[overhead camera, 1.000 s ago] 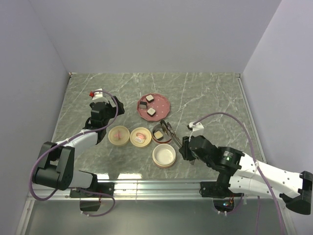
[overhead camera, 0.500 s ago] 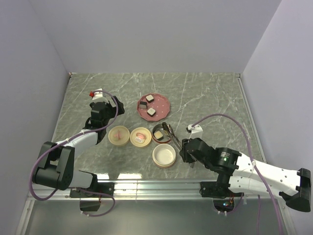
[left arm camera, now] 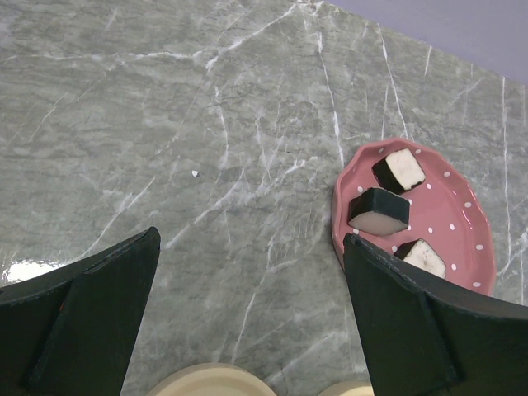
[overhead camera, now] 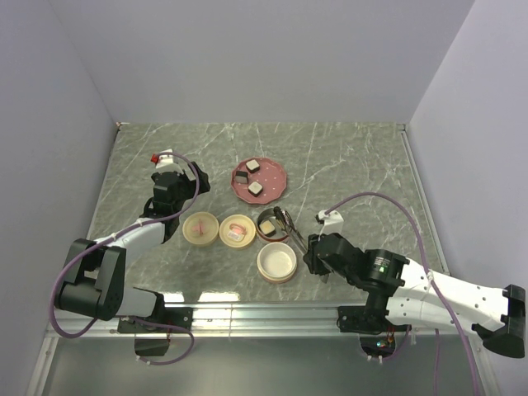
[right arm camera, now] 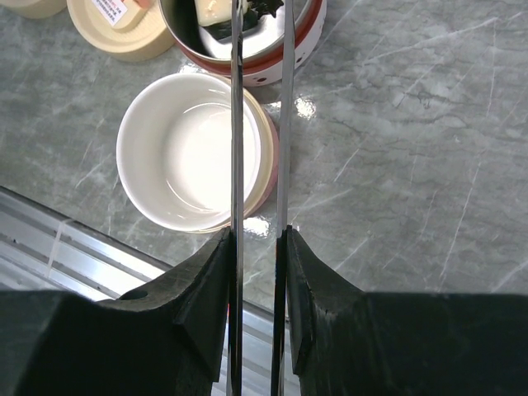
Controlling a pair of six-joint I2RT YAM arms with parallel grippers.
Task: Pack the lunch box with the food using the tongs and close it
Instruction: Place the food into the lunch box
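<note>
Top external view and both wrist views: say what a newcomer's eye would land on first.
The silvery tongs, clamped in the right hand, reach over a red-banded bowl holding one food block, near the table's middle. Behind it, a pink plate carries three more food blocks. The left hand hovers open over the marble table, left of the plate.

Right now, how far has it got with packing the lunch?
Done: one piece sits in the red-walled bowl. In hand: the right fingers grip the tongs, tips over that bowl. Left: three pieces on the pink plate, the white bowl empty, and nothing closed yet.
</note>
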